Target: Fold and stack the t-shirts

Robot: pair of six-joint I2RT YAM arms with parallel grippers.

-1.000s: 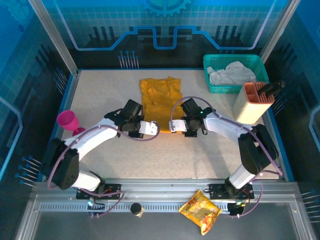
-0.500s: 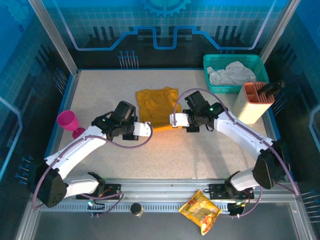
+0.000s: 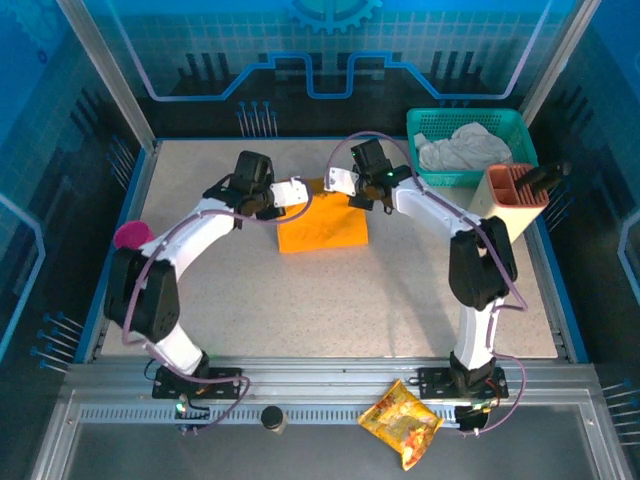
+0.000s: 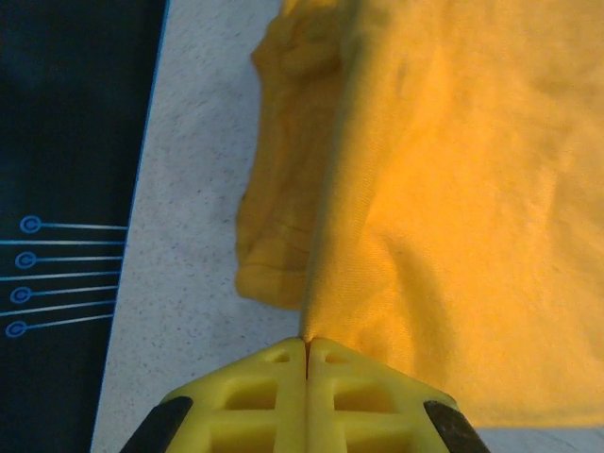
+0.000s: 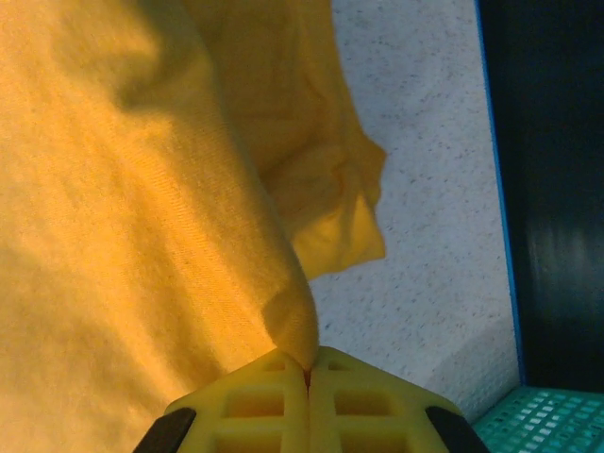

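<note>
Top external, left gripper (image 3: 306,189) and right gripper (image 3: 326,183) clenched on t-shirt (image 3: 322,228) far edge, seemingly raised, open table (image 3: 300,300) nearer

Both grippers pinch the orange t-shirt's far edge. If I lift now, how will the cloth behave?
Likely floppy: the t-shirt drapes in soft folds from the left gripper and right gripper. It looks thin and matte, so probably light and unlikely to slip. Where it is bunched underneath, it may sag or unfold.

teal basket (image 3: 440,178): white cloth (image 3: 465,145) | pink cup (image 3: 131,235) | snack packet (image 3: 402,422) | orange holder (image 3: 500,215)
</note>
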